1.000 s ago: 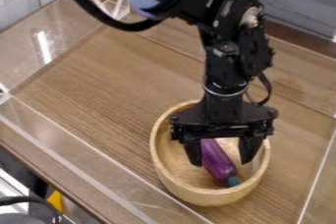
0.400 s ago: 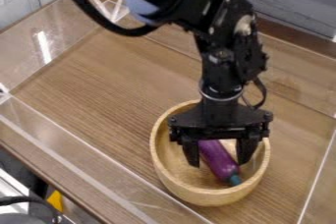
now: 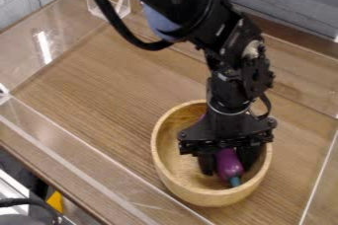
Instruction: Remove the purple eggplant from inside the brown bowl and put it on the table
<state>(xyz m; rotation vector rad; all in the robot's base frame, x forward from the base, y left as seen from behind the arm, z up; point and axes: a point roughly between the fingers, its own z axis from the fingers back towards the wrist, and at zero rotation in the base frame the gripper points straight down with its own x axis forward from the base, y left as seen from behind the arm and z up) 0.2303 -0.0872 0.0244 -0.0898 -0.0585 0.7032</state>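
My gripper (image 3: 227, 156) points straight down inside the brown bowl (image 3: 180, 173), fingers pinched narrow around the purple eggplant (image 3: 230, 168), whose long axis runs far-left to near-right between them.

Clear acrylic walls (image 3: 53, 46) around the edges, catching pale glare at the left. Grey planks (image 3: 284, 7) behind, at the upper right. Something yellow and black (image 3: 53, 201) at the bottom left corner, outside the wall, too small to identify.
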